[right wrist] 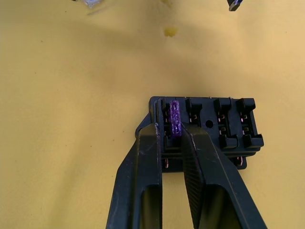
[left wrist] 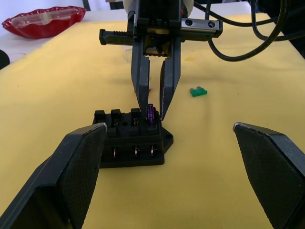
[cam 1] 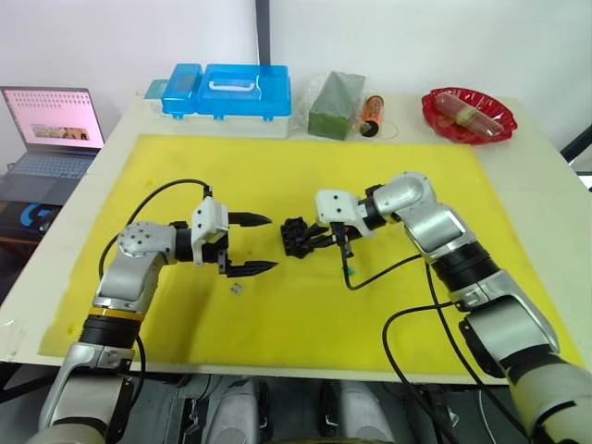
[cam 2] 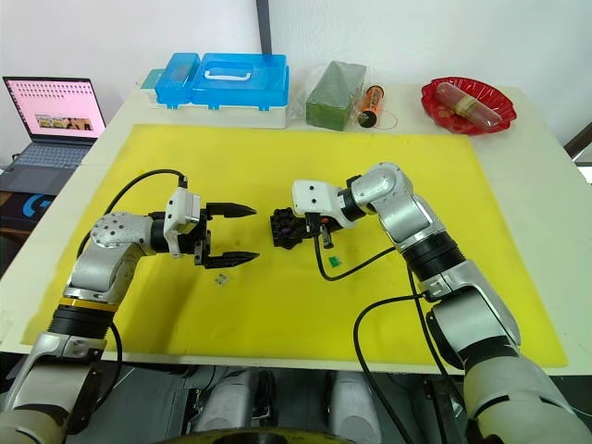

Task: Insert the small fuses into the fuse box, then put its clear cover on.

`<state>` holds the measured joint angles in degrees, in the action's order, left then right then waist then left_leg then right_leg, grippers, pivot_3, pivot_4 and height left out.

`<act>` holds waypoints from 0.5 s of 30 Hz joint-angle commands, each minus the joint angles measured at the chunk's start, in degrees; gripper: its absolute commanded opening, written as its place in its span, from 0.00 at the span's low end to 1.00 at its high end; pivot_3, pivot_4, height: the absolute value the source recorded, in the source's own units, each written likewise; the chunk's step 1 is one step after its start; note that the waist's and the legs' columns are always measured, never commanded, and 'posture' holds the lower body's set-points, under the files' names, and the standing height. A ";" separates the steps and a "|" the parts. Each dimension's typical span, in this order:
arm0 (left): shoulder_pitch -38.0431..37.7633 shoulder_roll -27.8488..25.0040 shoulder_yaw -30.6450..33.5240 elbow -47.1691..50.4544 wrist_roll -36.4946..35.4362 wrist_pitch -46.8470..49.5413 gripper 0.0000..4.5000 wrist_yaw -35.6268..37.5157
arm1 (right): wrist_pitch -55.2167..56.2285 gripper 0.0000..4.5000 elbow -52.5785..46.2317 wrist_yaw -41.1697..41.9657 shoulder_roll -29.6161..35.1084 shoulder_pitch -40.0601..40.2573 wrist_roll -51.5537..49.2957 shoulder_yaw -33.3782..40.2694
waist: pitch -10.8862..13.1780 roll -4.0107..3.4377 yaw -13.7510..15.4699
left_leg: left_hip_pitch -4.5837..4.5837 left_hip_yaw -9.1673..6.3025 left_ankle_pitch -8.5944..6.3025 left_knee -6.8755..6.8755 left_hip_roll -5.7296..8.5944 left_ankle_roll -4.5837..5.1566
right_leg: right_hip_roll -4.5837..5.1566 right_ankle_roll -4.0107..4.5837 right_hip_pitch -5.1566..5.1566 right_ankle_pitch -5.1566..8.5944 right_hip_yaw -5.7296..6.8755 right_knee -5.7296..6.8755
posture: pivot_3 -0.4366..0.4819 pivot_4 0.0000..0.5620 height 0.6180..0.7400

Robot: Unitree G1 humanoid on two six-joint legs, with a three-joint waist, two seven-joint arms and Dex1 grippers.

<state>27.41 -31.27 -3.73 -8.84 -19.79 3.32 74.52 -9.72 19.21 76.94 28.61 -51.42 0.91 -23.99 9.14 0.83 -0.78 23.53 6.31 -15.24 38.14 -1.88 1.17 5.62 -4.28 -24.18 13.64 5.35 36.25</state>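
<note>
On the yellow mat [cam 1: 388,314] that covers the bench [cam 1: 536,176], the small black plastic fuse box with rows of slots [right wrist: 207,125] lies near the middle. The right tool [right wrist: 170,138] stands over it with its two black fingers slightly apart at a tiny purple-pink blade fuse [right wrist: 174,118], which sits in the end slot of the box. The left tool [cam 1: 262,244] hovers just beside the box on the other side, its fingers spread wide and holding nothing. A small green blade fuse [left wrist: 198,91] lies on the mat near the right tool, apart from the box. A small pale piece [cam 1: 237,289] lies on the mat under the left tool; I cannot tell what it is. At the far edge of the bench are a big blue plastic case [cam 1: 227,91] and a red bowl [cam 1: 467,114].
</note>
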 commanded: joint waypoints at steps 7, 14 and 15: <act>0.59 -0.31 0.12 1.77 -0.40 -0.28 1.00 -0.23 | -0.75 0.16 -4.60 0.13 1.41 -1.10 -2.05 3.35 | 0.00 0.00 0.03 | 0.00 0.00 0.00 0.00 0.00 0.00 | 0.00 0.00 0.00 0.00 0.00 0.00 | 0.48 0.27 1.00; 0.76 -0.21 0.04 1.16 -0.32 -0.75 1.00 0.14 | -3.22 0.16 -7.66 0.06 1.92 -0.80 -3.33 4.19 | 0.00 0.00 0.00 | 0.00 0.00 0.00 0.00 0.00 0.00 | 0.00 0.00 0.00 0.00 0.00 0.00 | 0.48 0.27 1.00; 0.81 -0.19 0.02 1.04 -0.30 -0.83 1.00 0.22 | -3.57 0.16 -7.92 -0.08 1.89 -0.78 -3.52 4.29 | 0.00 0.00 -0.01 | 0.00 0.00 -0.01 0.00 0.00 0.03 | 0.00 0.00 0.00 0.00 0.00 0.00 | 0.48 0.27 1.00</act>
<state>27.41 -31.27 -3.73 -8.83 -19.79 3.25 74.70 -12.97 13.47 76.97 30.31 -51.43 -1.40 -21.60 9.15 0.82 -0.79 23.53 6.31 -15.25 38.14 -1.89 1.20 5.62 -4.28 -24.18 13.64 5.35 36.25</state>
